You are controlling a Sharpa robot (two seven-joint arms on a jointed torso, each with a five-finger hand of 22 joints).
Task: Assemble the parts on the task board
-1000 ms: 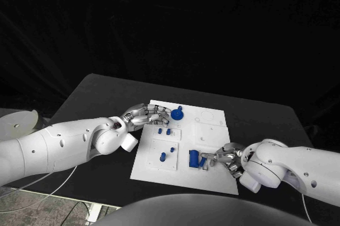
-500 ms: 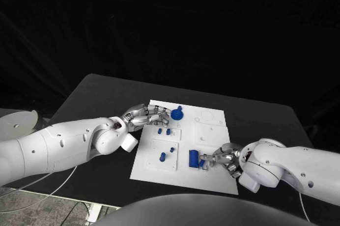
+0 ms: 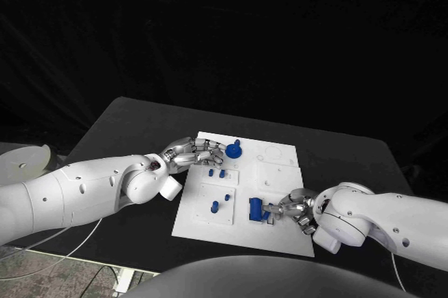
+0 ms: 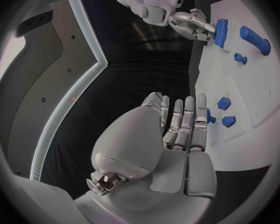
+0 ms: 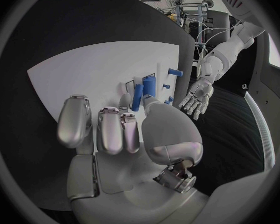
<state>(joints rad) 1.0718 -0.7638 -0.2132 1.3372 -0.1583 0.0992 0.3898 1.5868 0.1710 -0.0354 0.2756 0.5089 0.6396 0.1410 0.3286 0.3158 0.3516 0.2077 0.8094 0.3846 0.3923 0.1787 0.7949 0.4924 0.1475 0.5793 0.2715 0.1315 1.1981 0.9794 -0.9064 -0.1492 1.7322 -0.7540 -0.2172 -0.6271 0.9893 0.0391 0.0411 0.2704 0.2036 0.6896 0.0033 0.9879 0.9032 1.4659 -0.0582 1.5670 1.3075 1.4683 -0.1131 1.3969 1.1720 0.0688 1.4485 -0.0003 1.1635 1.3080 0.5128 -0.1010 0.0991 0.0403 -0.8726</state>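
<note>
Beside the right hand's fingers [image 3: 278, 210] stands a blue part [image 3: 255, 208].

White rounded arms [image 3: 84, 188], silver fingers [image 4: 189, 119], perhaps dark screws

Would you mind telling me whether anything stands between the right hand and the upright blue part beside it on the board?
Nothing visible does. The right hand is right beside the tall blue part on the board, fingertips at or near it; actual contact is unclear.
</note>
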